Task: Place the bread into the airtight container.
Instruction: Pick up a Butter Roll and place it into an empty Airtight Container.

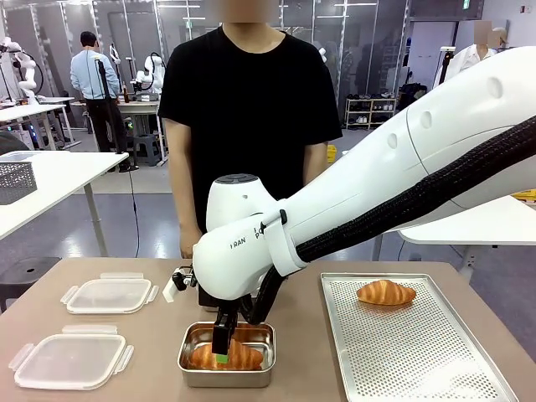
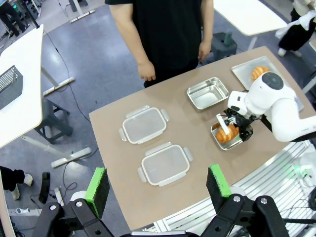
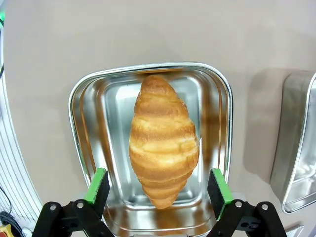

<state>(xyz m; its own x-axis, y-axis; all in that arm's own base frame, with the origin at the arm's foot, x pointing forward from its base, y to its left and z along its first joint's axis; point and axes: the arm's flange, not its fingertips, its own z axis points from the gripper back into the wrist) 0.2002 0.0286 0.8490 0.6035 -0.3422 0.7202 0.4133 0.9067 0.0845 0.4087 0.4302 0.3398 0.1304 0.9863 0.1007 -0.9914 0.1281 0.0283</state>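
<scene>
Since the croissant (image 3: 163, 143) lies in the steel container (image 3: 81, 128) by the table's (image 1: 159, 335) near edge, the right gripper (image 3: 158, 180), spread wide and empty, should rise straight up.

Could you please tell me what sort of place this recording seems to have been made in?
Probably an indoor lab or workshop, not a kitchen: a plain tan worktable on a grey floor, glass partitions behind, and a storage shelf at the back.
</scene>
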